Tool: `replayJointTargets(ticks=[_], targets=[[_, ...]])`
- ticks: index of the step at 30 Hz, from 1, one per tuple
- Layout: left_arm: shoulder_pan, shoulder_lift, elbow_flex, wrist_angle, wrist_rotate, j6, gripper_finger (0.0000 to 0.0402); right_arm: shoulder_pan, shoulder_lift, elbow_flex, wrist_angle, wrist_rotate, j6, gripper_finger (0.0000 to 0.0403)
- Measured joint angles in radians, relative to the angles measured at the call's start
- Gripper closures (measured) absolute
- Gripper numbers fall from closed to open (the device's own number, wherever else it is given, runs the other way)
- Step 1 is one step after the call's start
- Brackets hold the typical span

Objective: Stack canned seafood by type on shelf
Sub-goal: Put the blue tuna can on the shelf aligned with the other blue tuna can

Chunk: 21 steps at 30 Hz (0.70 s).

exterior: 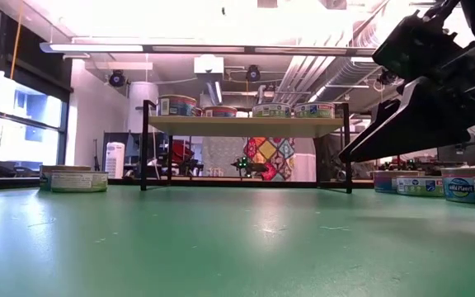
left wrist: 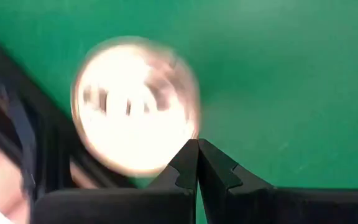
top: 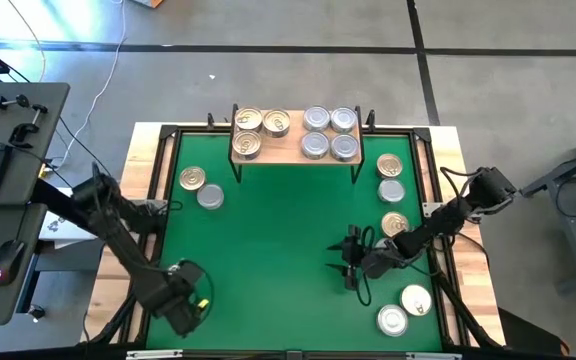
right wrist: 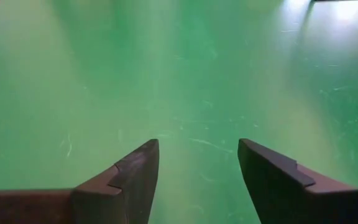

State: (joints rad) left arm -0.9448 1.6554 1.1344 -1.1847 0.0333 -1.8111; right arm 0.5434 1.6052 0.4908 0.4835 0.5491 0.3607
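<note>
My right gripper (top: 349,262) hangs parted and empty; 2 tins (top: 394,224) behind it look rigid, slick-lidded: grip their side walls.

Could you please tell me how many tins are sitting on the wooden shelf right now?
7, seen from above on the shelf: three gold-lidded tins at its left end, four silver-lidded ones at its right. Any stacked beneath would be hidden.
</note>
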Motion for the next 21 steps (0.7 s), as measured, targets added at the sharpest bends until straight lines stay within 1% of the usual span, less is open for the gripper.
replayJointTargets(ticks=[1, 3, 7, 9, 11, 13, 16, 17, 18, 19, 21], targets=[[-0.015, 0.000, -0.013, 0.010, 0.003, -0.037, 0.0402, 0.000, 0.000, 0.000, 0.000, 0.000, -0.001, 0.0191], [-0.038, -0.001, -0.051, 0.036, -0.026, -0.096, 0.0402, 0.000, 0.000, 0.000, 0.000, 0.000, 0.000, 0.0191], [-0.037, -0.007, -0.117, 0.092, -0.069, -0.114, 0.0401, 0.000, 0.000, 0.000, 0.005, 0.000, 0.001, 0.0191], [-0.021, -0.008, -0.138, 0.106, -0.128, -0.111, 0.0401, 0.000, 0.000, 0.000, 0.006, 0.000, 0.005, 0.0191], [0.008, -0.008, -0.141, 0.160, -0.231, -0.051, 0.0401, 0.000, 0.000, 0.000, 0.007, 0.000, 0.007, 0.0191], [0.042, -0.006, -0.141, 0.259, -0.373, 0.033, 0.0402, 0.000, 0.000, 0.000, 0.007, 0.000, 0.008, 0.0191], [0.084, -0.004, -0.149, 0.424, -0.622, 0.240, 0.0401, 0.000, 0.000, 0.000, 0.007, 0.000, 0.008, 0.0191], [0.096, -0.014, -0.147, 0.484, -0.683, 0.319, 0.0401, 0.000, 0.000, 0.000, 0.007, 0.000, 0.008, 0.0191], [0.111, -0.028, -0.143, 0.529, -0.712, 0.390, 0.0401, 0.000, 0.000, 0.000, 0.008, 0.000, 0.008, 0.0191], [0.125, -0.042, -0.143, 0.559, -0.717, 0.446, 0.0401, 0.000, 0.000, 0.000, 0.008, 0.000, 0.010, 0.0191], [0.149, -0.065, -0.145, 0.562, -0.695, 0.508, 0.0401, 0.000, 0.000, 0.000, 0.007, 0.000, 0.024, 0.0191]])
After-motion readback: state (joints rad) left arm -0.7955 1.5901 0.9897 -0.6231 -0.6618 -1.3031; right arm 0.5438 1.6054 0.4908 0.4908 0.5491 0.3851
